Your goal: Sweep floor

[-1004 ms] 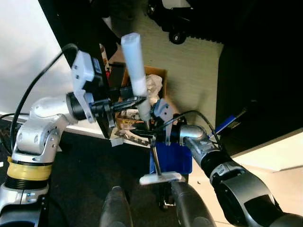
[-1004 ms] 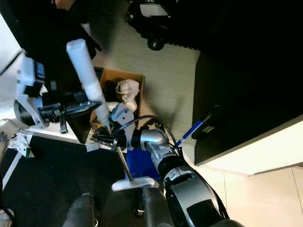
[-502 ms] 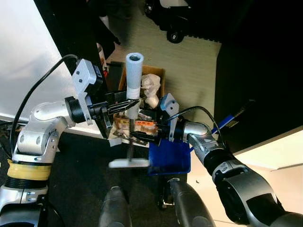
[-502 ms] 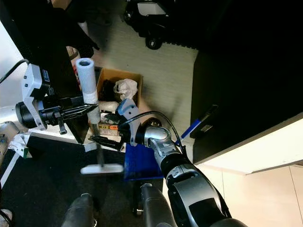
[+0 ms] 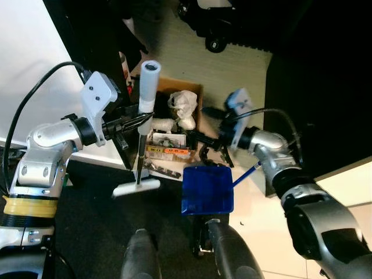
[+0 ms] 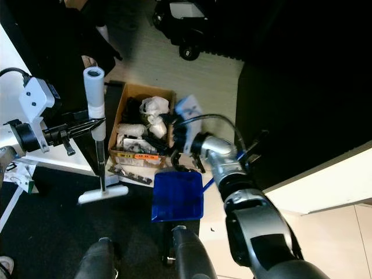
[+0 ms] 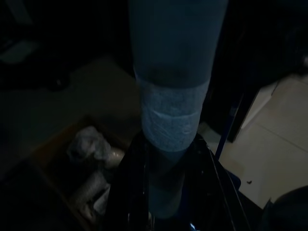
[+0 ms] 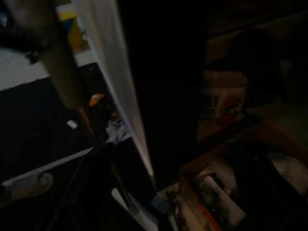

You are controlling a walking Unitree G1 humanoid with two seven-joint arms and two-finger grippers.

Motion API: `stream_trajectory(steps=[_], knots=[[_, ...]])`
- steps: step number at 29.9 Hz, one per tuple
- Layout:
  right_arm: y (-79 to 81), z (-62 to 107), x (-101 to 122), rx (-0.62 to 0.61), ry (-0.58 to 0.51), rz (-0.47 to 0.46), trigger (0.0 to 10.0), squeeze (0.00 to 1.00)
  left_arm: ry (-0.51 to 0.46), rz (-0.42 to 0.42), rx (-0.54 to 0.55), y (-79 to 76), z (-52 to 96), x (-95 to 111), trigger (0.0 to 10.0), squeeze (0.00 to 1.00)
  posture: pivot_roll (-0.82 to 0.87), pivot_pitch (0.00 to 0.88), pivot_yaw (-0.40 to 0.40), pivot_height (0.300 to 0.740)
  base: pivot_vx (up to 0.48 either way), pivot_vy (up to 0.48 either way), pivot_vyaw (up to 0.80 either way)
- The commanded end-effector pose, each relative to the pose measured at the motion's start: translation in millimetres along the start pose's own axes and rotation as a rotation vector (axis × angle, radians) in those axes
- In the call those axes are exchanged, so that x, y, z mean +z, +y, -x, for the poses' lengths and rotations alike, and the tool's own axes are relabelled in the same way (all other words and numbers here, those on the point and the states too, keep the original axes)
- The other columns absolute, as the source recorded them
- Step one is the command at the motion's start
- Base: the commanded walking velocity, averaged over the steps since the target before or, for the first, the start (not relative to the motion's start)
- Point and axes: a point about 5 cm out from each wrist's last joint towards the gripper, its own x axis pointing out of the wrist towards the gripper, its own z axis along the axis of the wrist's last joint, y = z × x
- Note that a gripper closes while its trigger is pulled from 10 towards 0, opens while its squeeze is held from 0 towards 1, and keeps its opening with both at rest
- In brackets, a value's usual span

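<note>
Broom [image 7: 171,106] top cut off, cardboard box [image 5: 174,125] contents indistinct

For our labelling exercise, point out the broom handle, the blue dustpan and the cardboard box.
broom handle [image 5: 147,81], left eye view, on its pale upper tube.
blue dustpan [image 5: 207,189], left eye view, on its pan.
cardboard box [image 6: 144,89], right eye view, on its far rim.

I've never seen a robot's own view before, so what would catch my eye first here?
Probably the pale broom handle standing upright at the left, clamped in the left gripper, its white head down on the dark mat. Next, the bright blue dustpan lying flat on the floor in the middle, just before the robot. Behind it sits an open cardboard box stuffed with clutter, and the right gripper reaches toward it.
</note>
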Motion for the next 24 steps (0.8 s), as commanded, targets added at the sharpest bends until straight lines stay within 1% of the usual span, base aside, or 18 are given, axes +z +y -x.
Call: stream_trajectory(steps=[1, 4, 7, 16, 19, 21, 23, 24], knots=[[-0.7, 3.0, -2.2, -0.011, -0.004, -0.019, 10.0, 0.0, 0.022, -0.034, -0.013, 0.6, 3.9, 0.9, 0.0, 0.0, 0.04, 0.121, -0.154, 0.731, 0.0, 0.0, 0.0], [3.1, 4.7, -7.1, 0.009, -0.002, -0.027, 10.0, 0.0, 0.01, -0.028, -0.027, -0.9, 2.9, 1.1, 0.0, 0.0, 0.04, 0.121, -0.154, 0.731, 0.0, 0.0, 0.0], [15.2, 2.3, -14.3, 0.079, 0.004, -0.02, 10.0, 0.0, 0.0, -0.029, -0.047, -1.6, 1.9, 3.8, 0.0, 0.0, 0.04, 0.118, -0.154, 0.731, 0.0, 0.0, 0.0], [19.1, 0.1, -17.3, 0.083, 0.01, -0.02, 10.0, 0.0, 0.004, -0.038, -0.055, 0.1, 4.5, 4.2, 0.0, 0.0, 0.05, 0.112, -0.153, 0.731, 0.0, 0.0, 0.0], [20.3, -0.1, -19.6, 0.068, 0.011, -0.026, 10.0, 0.0, -0.024, -0.016, -0.035, -0.2, 5.2, 3.0, 0.0, 0.0, 0.06, 0.106, -0.151, 0.731, 0.0, 0.0, 0.0], [22.8, -1.2, -22.3, 0.057, 0.011, -0.029, 10.0, 0.0, 0.011, -0.019, 0.004, 0.6, 8.7, -4.7, 0.0, 0.0, 0.06, 0.104, -0.149, 0.731, 0.0, 0.0, 0.0], [24.3, -1.8, -23.2, 0.048, 0.003, -0.034, 10.0, 0.0, 0.084, -0.051, 0.056, 4.0, 14.2, -14.4, 0.0, 0.0, 0.06, 0.101, -0.148, 0.731, 0.0, 0.0, 0.0], [24.9, -2.1, -23.5, 0.045, -0.001, -0.039, 10.0, 0.0, 0.11, -0.05, 0.108, 7.5, 18.2, -18.1, 0.0, 0.0, 0.06, 0.101, -0.148, 0.731, 0.0, 0.0, 0.0]])
